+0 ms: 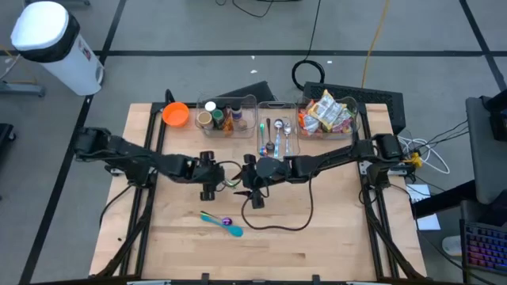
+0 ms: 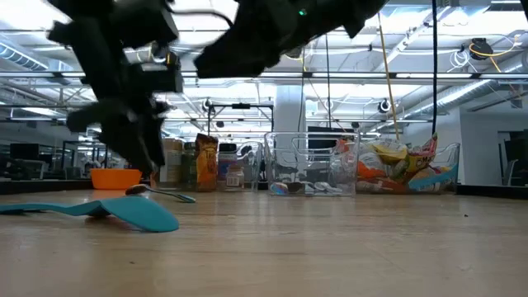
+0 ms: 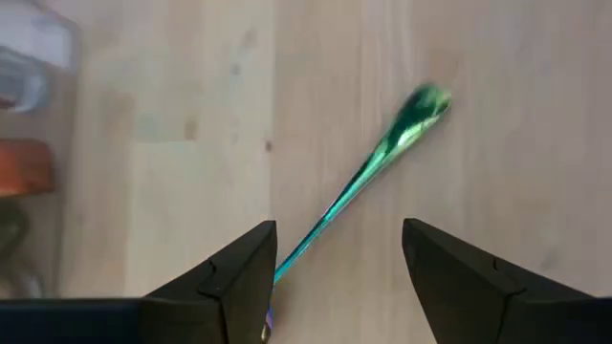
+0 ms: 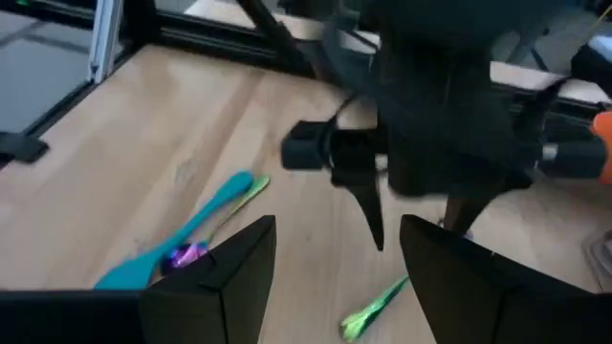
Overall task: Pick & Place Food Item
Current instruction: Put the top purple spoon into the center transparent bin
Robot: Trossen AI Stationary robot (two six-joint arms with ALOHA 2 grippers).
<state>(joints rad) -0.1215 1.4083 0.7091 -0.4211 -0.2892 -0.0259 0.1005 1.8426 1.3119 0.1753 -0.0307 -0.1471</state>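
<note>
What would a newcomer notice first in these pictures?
The left gripper and right gripper meet nose to nose at the table's middle, both open. A shiny green utensil lies on the wood between them, and a teal spatula lies nearer the front edge.

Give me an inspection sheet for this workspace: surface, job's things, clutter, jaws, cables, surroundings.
Surface: wooden table, bare at the front right.
Job's things: snack packets in a clear bin at the back right; green iridescent utensil lying on the wood below the left gripper.
Clutter: orange bowl, jars in a bin, cutlery bin, teal spatula.
Grippers: left gripper jaws open above the utensil; right gripper jaws open, facing the left gripper at mid-table.
Cables: black cable looping over the table; coil on the floor.
Surroundings: white bin, grey floor.
</note>
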